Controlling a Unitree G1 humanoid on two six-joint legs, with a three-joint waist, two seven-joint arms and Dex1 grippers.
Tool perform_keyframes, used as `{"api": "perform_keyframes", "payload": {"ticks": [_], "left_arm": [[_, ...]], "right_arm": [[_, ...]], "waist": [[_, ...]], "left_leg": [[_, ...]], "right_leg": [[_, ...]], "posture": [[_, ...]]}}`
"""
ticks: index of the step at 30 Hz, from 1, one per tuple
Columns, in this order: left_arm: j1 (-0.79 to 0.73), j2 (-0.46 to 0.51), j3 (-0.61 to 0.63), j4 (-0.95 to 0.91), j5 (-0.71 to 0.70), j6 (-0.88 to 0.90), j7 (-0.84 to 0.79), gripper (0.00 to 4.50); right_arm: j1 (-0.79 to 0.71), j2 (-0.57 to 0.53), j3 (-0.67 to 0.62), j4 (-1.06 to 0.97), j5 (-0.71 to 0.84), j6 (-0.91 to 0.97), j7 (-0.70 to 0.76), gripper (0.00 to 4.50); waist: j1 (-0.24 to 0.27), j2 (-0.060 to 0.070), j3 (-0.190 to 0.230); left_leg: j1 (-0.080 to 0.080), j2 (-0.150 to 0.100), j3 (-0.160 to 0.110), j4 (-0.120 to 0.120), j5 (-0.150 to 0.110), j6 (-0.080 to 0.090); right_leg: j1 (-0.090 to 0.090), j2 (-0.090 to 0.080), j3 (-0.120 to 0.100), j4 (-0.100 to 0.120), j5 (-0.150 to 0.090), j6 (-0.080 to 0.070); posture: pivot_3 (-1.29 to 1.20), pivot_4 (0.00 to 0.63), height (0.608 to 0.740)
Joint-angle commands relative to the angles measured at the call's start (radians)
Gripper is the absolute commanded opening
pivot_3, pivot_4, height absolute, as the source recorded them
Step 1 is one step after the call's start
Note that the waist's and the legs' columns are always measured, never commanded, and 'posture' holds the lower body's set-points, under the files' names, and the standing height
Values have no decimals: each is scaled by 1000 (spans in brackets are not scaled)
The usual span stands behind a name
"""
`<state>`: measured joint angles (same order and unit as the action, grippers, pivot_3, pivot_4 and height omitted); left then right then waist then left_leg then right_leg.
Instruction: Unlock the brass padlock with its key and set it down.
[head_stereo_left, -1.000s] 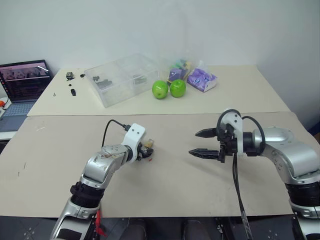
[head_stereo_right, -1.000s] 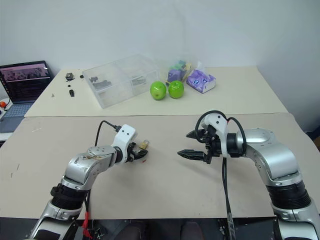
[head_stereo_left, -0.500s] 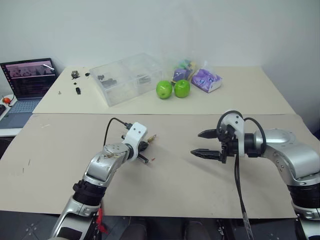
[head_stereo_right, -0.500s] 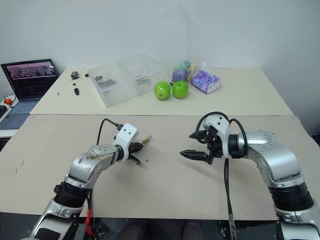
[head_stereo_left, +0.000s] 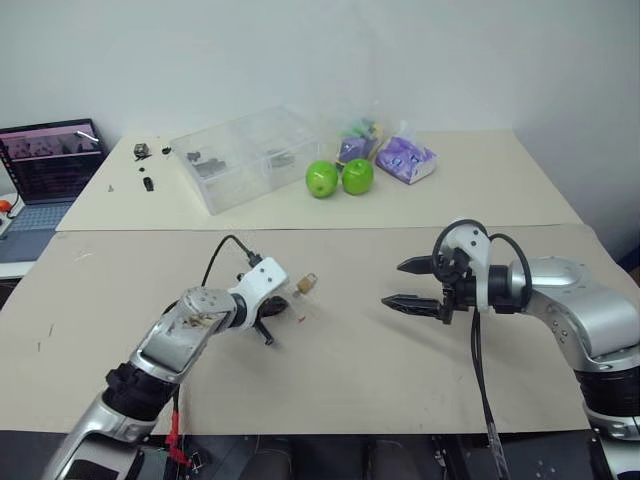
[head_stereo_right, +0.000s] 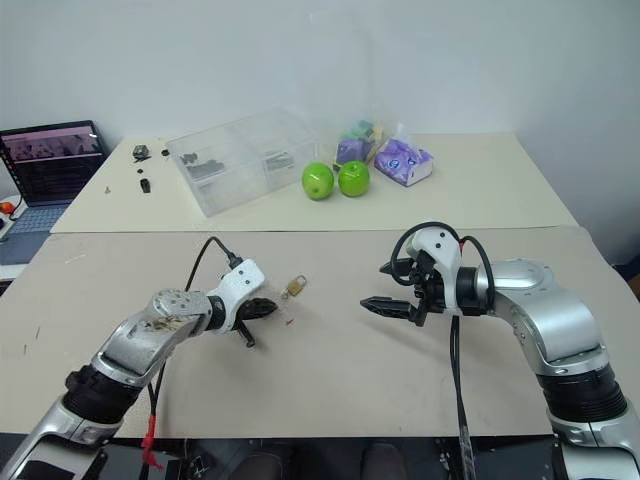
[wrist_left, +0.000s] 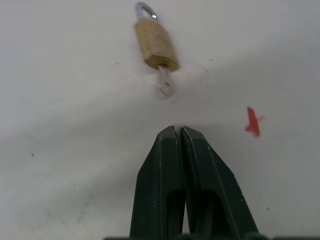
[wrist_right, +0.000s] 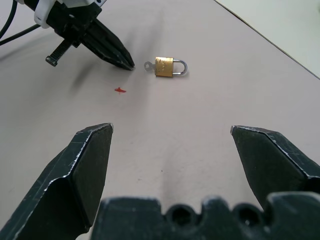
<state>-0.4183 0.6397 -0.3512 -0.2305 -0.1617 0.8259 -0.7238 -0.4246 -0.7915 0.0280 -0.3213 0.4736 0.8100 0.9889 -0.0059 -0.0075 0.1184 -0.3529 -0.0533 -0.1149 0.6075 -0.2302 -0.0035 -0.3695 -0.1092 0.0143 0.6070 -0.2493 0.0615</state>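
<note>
**Padlock lying on the table, key in place**

A second before, the left gripper (wrist_left: 177, 131) had been open at the brass padlock (wrist_left: 155, 44); half a second before, the padlock hung just off its fingertips. At this moment the padlock lay flat on the tan table (head_stereo_left: 340, 350), free of both grippers, with the left gripper's two black fingers pressed together, holding nothing, and drawn back just short of it. The key (wrist_left: 165, 85) stuck out of the padlock's base, pointing toward those fingertips. The silvery shackle looked seated in the body in the right wrist view, so I could not tell whether the lock had been opened; my judgement was that the unlocking may not have been done.

The right gripper (wrist_right: 172, 135) hung above the table well apart from the padlock, jaws spread wide and empty, as it had been a second before.

Counted: one padlock, one key, one tiny red sliver (wrist_left: 253, 122) lying near the padlock, two green apples (head_stereo_left: 339, 177) touching on the far table, one clear plastic box (head_stereo_left: 245, 155), one laptop (head_stereo_left: 50, 160) at the far left, and two purple packets (head_stereo_left: 404, 158), as far as could be made out
</note>
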Motion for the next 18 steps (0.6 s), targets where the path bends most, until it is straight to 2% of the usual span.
{"api": "perform_keyframes", "payload": {"ticks": [1, 8, 10, 13, 16, 18], "left_arm": [[-30, 10, -8, -57, -14, -30, -63, 173], [-88, -31, 31, -67, -58, 12, -93, 173], [-112, -57, 57, -37, -58, 27, -59, 173], [-160, -104, 96, 30, -43, 43, 4, 886], [-187, -139, 127, 62, -39, 72, 58, 2166], [-193, -167, 140, 95, -31, 98, 99, 2411]], "right_arm": [[1, 2, -11, -27, 3, -24, -17, 4500], [27, -9, -17, -40, 6, -22, -25, 4500], [29, -10, -16, -41, 7, -21, -26, 4500], [28, -12, -13, -36, 6, -24, -27, 4500], [26, -11, -10, -36, 6, -22, -28, 4500], [24, -11, -7, -33, 5, -24, -28, 4500]], "waist": [[1, 0, 0], [-2, 0, 0], [-5, 0, 0], [-6, -1, 0], [-11, -1, 0], [-8, -1, 0]], "left_leg": [[0, 0, 0, 0, 0, 0], [0, 0, 0, 0, 0, 0], [0, 0, 0, 0, 0, 0], [0, 0, 0, 1, 0, 0], [0, 0, 0, 1, 0, 0], [0, 0, 0, 1, 0, 1]], "right_leg": [[0, 0, 0, 0, 0, 0], [0, 0, 0, 0, 0, 0], [0, 0, 0, 0, 0, 0], [0, 0, 0, 1, 0, 0], [0, 0, 0, 1, 0, 0], [0, 0, 0, 1, 0, 1]], "posture": [[0, 150, 740], [0, 150, 740], [0, 150, 740], [0, 150, 740], [0, 150, 740], [0, 150, 740]]}}
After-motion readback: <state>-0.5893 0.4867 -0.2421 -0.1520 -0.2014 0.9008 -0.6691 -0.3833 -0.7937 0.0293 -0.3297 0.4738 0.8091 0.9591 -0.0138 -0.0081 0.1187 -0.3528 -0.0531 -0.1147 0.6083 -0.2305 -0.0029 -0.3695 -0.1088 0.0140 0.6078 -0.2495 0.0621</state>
